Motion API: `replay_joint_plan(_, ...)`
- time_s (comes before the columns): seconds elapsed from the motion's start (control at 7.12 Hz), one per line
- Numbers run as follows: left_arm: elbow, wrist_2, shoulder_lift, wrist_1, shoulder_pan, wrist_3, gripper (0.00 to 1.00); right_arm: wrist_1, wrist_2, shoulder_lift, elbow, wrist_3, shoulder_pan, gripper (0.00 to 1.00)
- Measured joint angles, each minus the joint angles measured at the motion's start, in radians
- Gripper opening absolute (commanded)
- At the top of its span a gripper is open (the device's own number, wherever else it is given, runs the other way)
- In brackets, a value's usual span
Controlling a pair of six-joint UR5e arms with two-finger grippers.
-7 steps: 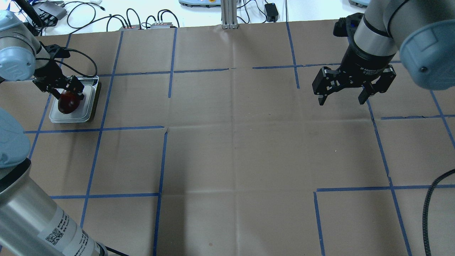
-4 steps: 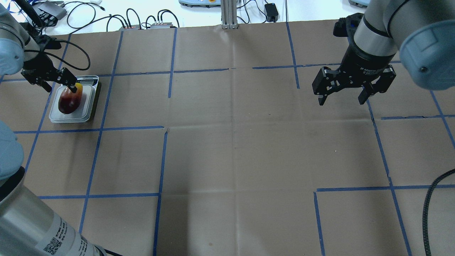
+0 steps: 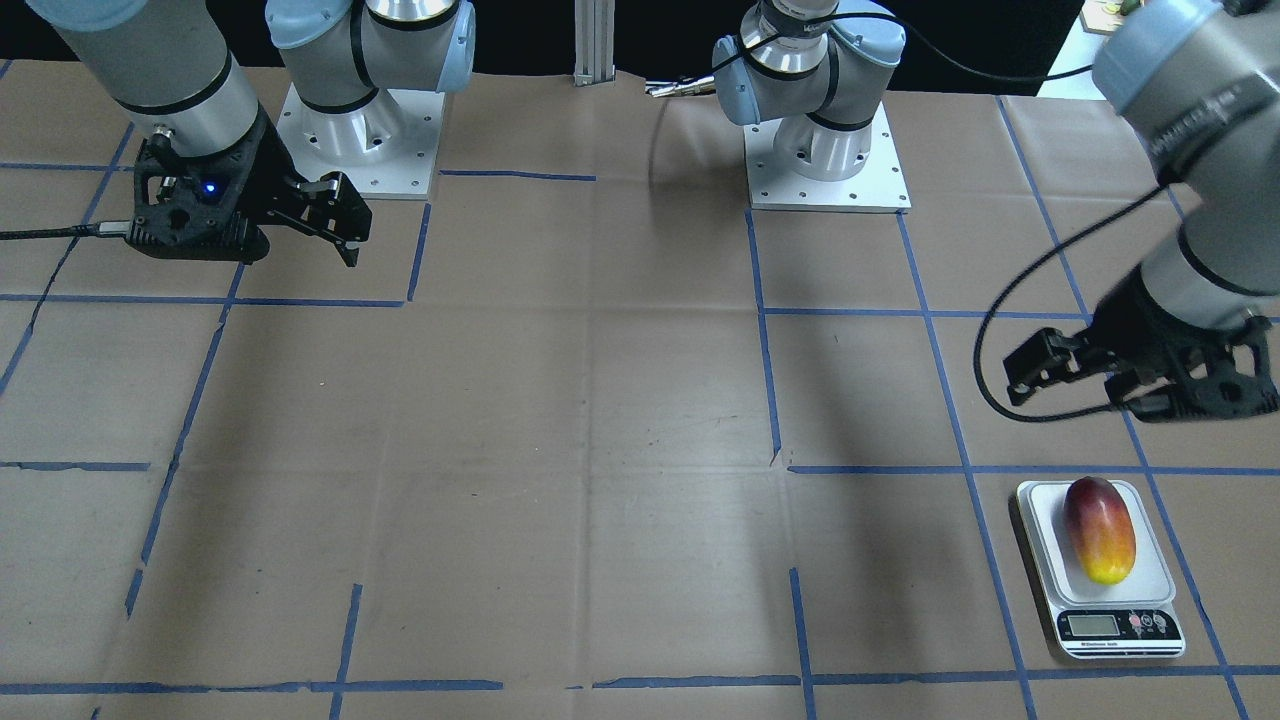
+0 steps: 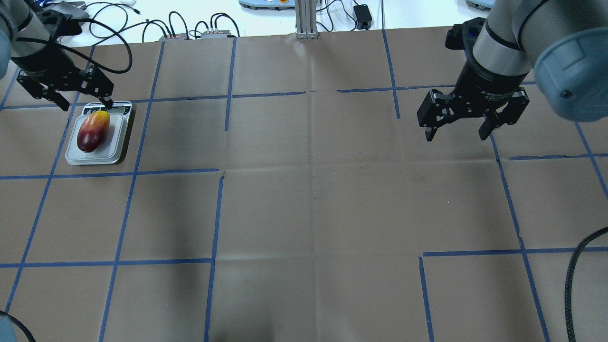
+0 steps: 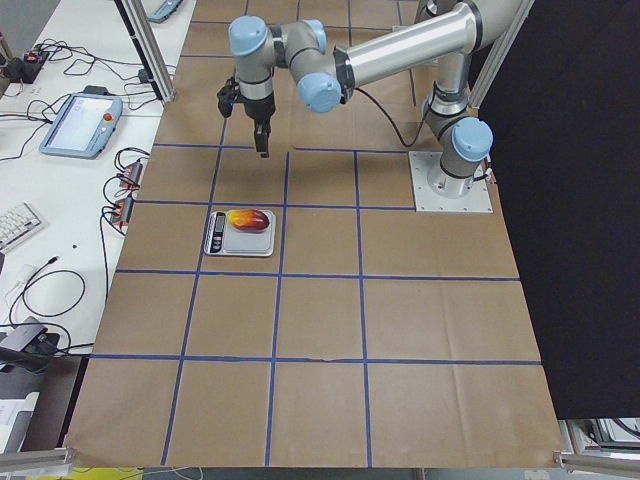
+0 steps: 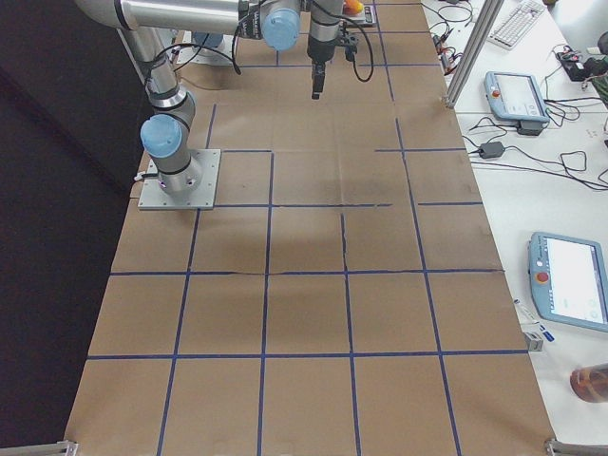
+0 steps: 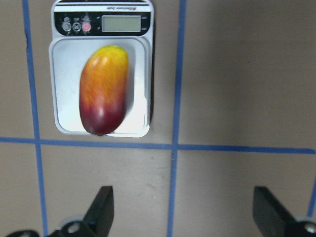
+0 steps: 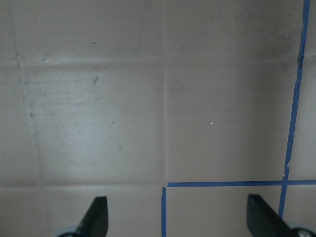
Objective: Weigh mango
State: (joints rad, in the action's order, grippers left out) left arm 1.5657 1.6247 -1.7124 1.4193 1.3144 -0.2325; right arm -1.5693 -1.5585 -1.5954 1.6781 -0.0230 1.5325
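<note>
The mango, dark red fading to yellow, lies lengthwise on the white platform of a small digital scale at the table's far left. It also shows in the front view and the left wrist view, with the scale's display at its yellow end. My left gripper is open and empty. It hangs raised beyond the scale's end away from the display, clear of the mango. My right gripper is open and empty above bare paper at the far right.
Brown paper with blue tape lines covers the table. Cables and small boxes and an aluminium post stand at the far edge. The two arm bases are bolted at the robot's side.
My left gripper let go of the mango, rose and drew back toward the robot's side. The mango stays on the scale. The right arm has not moved.
</note>
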Motion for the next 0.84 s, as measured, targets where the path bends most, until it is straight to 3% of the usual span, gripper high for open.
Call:
replay_joint_plan(0.42, 0.151, -0.106, 0.192, 0.033, 0.143, 0.161, 1.00, 0.000, 0.000, 0.000, 0.000, 0.000, 0.000, 1.00)
replay_joint_plan(0.84, 0.174, -0.146, 0.229, 0.082, 0.175, 0.184, 1.00, 0.000, 0.000, 0.000, 0.000, 0.000, 0.000, 1.00)
